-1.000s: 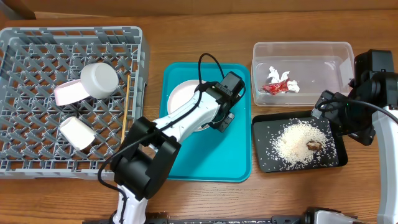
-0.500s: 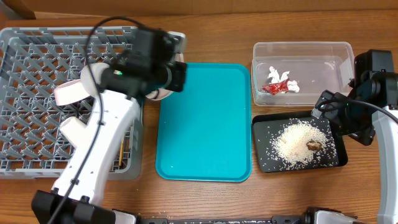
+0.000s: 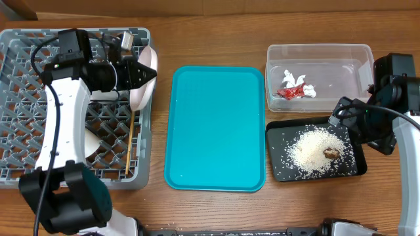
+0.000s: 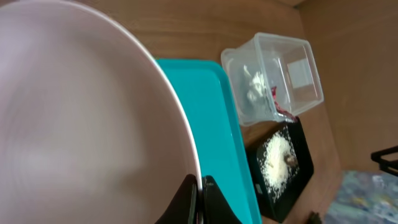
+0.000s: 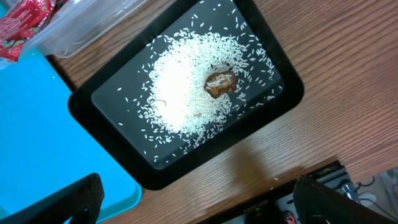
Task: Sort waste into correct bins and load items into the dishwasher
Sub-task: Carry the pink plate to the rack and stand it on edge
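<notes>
My left gripper [image 3: 151,73] is shut on the rim of the white round plate [image 3: 140,92] and holds it on edge over the right side of the grey dish rack [image 3: 26,167]. In the left wrist view the plate [image 4: 74,112] fills the left, pinched between the fingers [image 4: 200,190]. The chopsticks [image 3: 132,141] lie in the rack. A pale bowl [image 3: 94,141] shows partly under my arm. The red wrapper with white paper [image 3: 295,90] lies in the clear tub [image 3: 348,62]. Rice [image 3: 312,149] and a brown scrap [image 3: 331,153] lie on the black tray [image 3: 279,131]. My right gripper [image 5: 199,211] is open and empty beside the black tray.
The teal tray [image 3: 216,128] lies between the rack and the bins with nothing on it. My left arm crosses the rack's upper part and hides what lies beneath it. The right arm [image 3: 394,92] stands at the table's right edge.
My left gripper has lifted the white plate off the teal tray and carried it left to the dish rack, turning it on edge. The right arm has not moved.
</notes>
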Controlling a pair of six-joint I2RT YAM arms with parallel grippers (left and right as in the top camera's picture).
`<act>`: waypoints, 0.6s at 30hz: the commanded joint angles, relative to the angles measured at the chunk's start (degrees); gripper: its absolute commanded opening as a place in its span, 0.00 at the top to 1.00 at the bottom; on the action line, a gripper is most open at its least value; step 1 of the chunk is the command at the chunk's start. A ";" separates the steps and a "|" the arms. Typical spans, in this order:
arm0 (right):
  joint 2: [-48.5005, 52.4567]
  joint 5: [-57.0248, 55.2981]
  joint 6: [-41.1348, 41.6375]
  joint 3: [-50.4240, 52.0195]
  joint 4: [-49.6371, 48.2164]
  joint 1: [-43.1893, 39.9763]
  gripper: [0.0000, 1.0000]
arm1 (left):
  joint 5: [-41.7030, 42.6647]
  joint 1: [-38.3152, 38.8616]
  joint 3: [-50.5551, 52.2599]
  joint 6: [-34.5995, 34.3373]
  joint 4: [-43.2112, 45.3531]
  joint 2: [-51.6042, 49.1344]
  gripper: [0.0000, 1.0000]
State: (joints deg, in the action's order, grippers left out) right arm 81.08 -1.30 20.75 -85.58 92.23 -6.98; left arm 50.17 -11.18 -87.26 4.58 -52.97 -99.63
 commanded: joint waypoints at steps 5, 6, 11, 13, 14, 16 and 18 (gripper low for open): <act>-0.22 0.07 0.07 -0.31 -0.61 0.15 0.01 | -5.40 -2.84 -0.42 0.35 -3.87 -1.49 0.00; -0.22 0.09 0.07 -0.31 -0.90 0.15 0.01 | -5.38 -3.39 -0.63 -0.57 -4.26 -1.03 0.00; -0.22 8.39 -2.14 -0.28 -5.53 0.15 0.00 | -7.61 -2.97 -1.42 -0.92 -5.57 4.09 0.00; -0.22 23.06 -10.51 -0.28 -12.28 0.72 0.00 | -20.70 -0.28 -1.42 -4.20 -6.88 8.57 0.00; -0.22 28.35 -13.62 -0.31 -15.30 1.49 0.00 | -26.40 1.22 -1.40 -6.84 -7.34 10.03 0.00; -0.04 30.16 -15.80 -0.28 -19.78 3.21 0.00 | -36.70 4.17 -1.40 -10.12 -8.79 11.67 0.00; 0.81 26.36 -16.11 -0.28 -24.63 5.81 0.00 | -46.31 7.02 -1.40 -13.09 -12.37 12.07 0.00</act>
State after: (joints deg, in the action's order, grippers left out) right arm 81.19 20.64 9.96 -85.43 71.79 -4.34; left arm 24.40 -8.12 -87.46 -1.54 -62.22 -89.69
